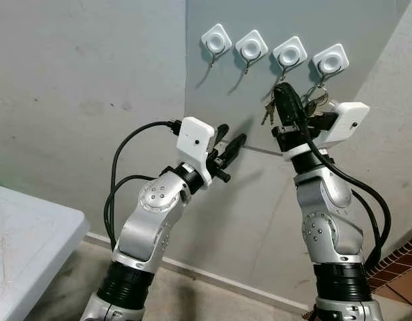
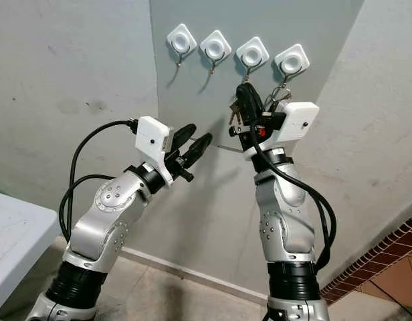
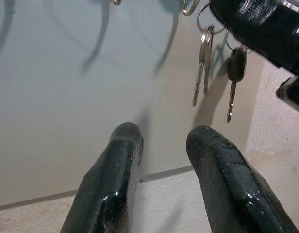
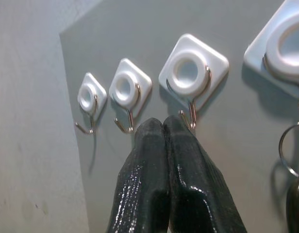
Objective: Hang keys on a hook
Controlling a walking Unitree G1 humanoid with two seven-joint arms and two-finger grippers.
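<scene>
Dark-headed key: hanging by its ring from the rightmost hook [image 1: 330, 63], beside the right gripper [image 4: 164, 127].
Right jaws: closed on a ring with two silver keys, tips under the third hook [image 4: 191, 73].
Left gripper [image 1: 231, 148]: jaws narrowly apart, idle.
Advice: raise the held ring slowly onto the third hook.

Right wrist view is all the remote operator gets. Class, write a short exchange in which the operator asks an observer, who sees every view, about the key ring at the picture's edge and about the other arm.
Operator: Does that ring at my edge carry keys?
Observer: Yes. The left wrist view shows a dark-headed key on it, and two silver ones hanging from your own gripper.
Operator: Where is the other arm?
Observer: The left gripper is raised towards the wall, below the row of hooks and to its left, jaws apart and holding nothing.
</scene>
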